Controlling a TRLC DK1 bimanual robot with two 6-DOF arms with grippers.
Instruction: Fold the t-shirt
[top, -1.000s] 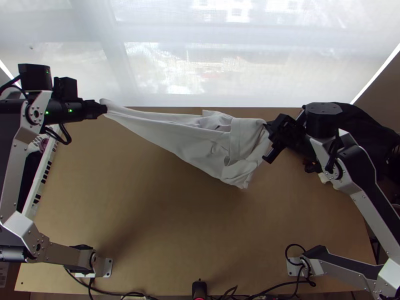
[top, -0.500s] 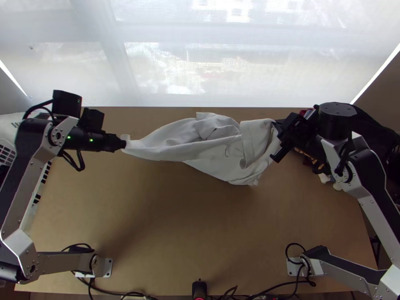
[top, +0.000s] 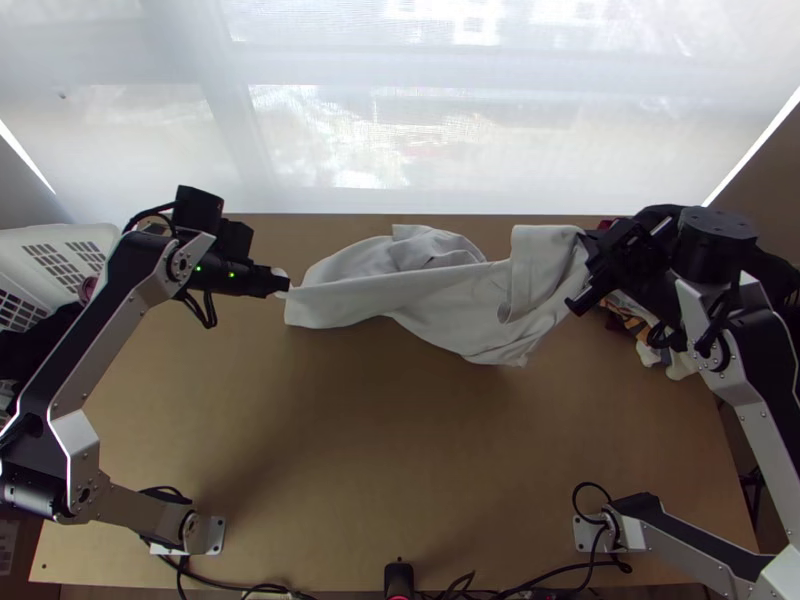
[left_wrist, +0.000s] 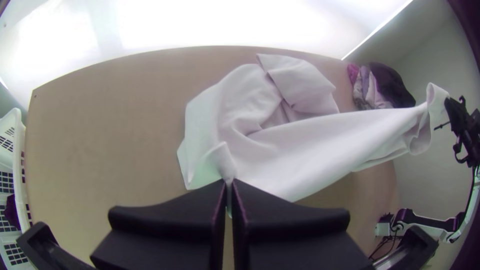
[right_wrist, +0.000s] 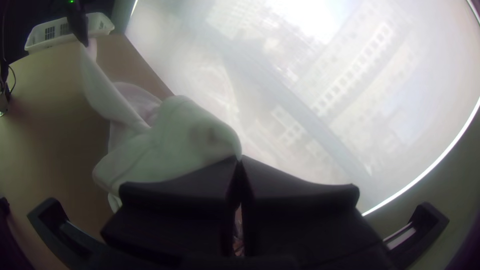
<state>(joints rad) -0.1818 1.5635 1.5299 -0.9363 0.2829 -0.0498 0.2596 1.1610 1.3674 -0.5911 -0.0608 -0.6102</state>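
Note:
In the top view my left gripper (top: 284, 285) is at the left end of the white t-shirt (top: 450, 300), and my right gripper (top: 588, 240) is at its right end. The cloth is bunched and stretched between them, its middle sagging onto the table. The left wrist view has my left gripper (left_wrist: 229, 184) shut on a pinch of the shirt (left_wrist: 300, 150). My right gripper (right_wrist: 239, 159) is shut on an edge of the shirt (right_wrist: 175, 140) in the right wrist view. Which part of the shirt each one holds I cannot tell.
A white slotted basket (top: 75, 235) stands at the table's left side. Dark and coloured clothes (top: 640, 325) lie at the right, beneath the right arm. A bright translucent screen (top: 400, 120) rises behind the table's far edge.
Both grippers have moved right in the top view, the left one also slightly nearer the table's front edge. The shirt's left end has come inward with it, and its right end has shifted right.

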